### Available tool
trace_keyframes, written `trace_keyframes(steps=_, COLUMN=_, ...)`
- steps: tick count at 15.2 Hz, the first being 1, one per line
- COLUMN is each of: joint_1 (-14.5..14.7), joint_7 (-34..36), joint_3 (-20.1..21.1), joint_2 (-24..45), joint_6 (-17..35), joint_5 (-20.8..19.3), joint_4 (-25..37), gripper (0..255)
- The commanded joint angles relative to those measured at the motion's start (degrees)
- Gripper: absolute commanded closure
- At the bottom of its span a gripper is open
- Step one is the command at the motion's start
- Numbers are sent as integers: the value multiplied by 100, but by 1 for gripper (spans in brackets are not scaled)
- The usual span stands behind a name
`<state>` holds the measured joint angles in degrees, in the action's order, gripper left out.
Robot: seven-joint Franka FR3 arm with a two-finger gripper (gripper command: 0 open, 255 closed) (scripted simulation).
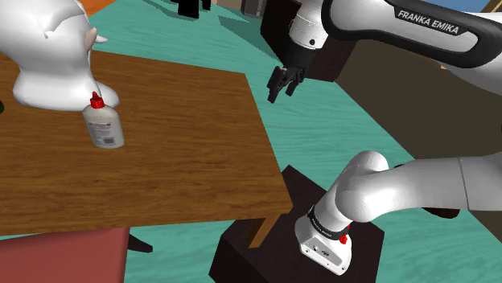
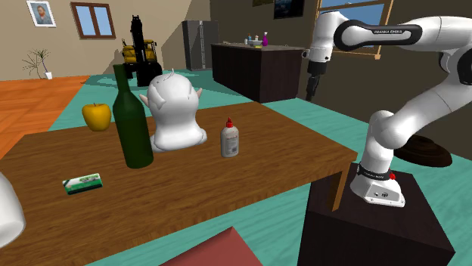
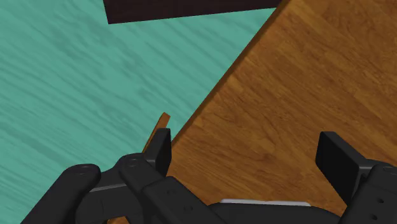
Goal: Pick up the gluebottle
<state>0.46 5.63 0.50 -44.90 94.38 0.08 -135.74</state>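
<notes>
The gripper (image 1: 283, 83) is being held spread wide, with nothing between its fingers (image 3: 161, 150), in the upper middle of the shoulder view. It is being hung just off the right edge of the wooden table (image 1: 185, 169), over the teal floor (image 1: 330, 129). The glue bottle (image 1: 103, 125), white with a red cap, is being shown upright on the table at that frame's upper left, well apart from the gripper, just beside a white figurine (image 1: 48, 56).
</notes>
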Motion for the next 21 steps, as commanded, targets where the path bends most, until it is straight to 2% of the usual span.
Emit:
trace_keyframes(steps=1, joint_1=0, joint_7=0, joint_3=0, joint_2=0, joint_6=0, joint_5=0, joint_4=0, gripper=0)
trace_keyframes(steps=11, joint_1=822, joint_7=-1471, joint_3=-225, joint_2=1913, joint_6=987, joint_5=655, joint_4=1019, gripper=0)
trace_keyframes(steps=21, joint_1=1483, joint_7=-2975, joint_3=-172, joint_2=3650, joint_6=1191, joint_5=1481, joint_4=2528, gripper=0)
